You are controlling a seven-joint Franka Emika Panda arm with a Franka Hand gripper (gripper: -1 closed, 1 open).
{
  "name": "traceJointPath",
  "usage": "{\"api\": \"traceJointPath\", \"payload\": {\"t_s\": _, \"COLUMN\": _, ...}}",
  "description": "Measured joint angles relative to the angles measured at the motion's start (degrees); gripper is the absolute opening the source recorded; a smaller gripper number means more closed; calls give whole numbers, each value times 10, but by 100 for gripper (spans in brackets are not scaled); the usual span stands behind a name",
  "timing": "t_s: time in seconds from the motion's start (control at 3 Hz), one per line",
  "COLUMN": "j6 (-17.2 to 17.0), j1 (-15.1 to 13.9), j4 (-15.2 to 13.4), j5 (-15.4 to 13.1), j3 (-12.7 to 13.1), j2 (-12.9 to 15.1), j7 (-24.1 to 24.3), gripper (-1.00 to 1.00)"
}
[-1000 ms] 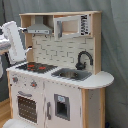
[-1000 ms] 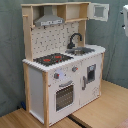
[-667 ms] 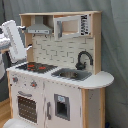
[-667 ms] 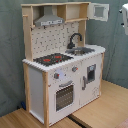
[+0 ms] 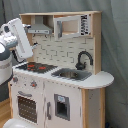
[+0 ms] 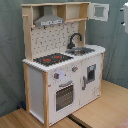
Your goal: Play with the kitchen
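Standing tall on a light-wood floor (image 6: 107, 107) before a grey-green curtain backdrop (image 6: 10, 60): the kitchen (image 6: 62, 65), white and pale wood, filling the middle of both exterior views. Seen in the first exterior view from the front, turned a little to the first exterior view's left; in the second exterior view at an angle, its side panel toward the second exterior view's left. On the worktop, a black hob (image 5: 36, 67) with red rings, just beside a sink (image 5: 71, 74) with a curved black tap (image 5: 82, 59). Behind them, a back panel, tiled in pattern in both exterior views. Above, a grey hood (image 6: 49, 20) over the hob and an upper cabinet (image 5: 70, 26) with its door swung open. Below, an oven door (image 6: 64, 96) with a dark window, knobs (image 6: 56, 76) above it, and a second small door (image 6: 91, 73) under the sink. At the first exterior view's left edge, the white robot arm (image 5: 19, 37), raised beside the hood, close to the kitchen's side. Pincer in sight in the first exterior view, beside the hood's left end, open. At the second exterior view's upper right edge, a sliver of white hardware (image 6: 125, 15), too little to identify.
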Motion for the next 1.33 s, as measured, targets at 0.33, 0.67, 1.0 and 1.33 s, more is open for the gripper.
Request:
{"api": "traceJointPath", "payload": {"t_s": 0.33, "j6": 32, "j1": 0, "j4": -12, "j5": -1, "j3": -49, "j2": 0, "j7": -12, "gripper": 100}}
{"api": "traceJointPath", "payload": {"t_s": 0.67, "j6": 58, "j1": -3, "j4": -24, "j5": -1, "j3": -102, "j2": 0, "j7": -29, "gripper": 100}}
{"api": "traceJointPath", "payload": {"t_s": 1.0, "j6": 77, "j1": -13, "j4": -37, "j5": -1, "j3": -152, "j2": 9, "j7": -42, "gripper": 100}}
{"api": "traceJointPath", "payload": {"t_s": 1.33, "j6": 115, "j1": -44, "j4": -35, "j5": -1, "j3": -163, "j2": 51, "j7": -32, "gripper": 100}}
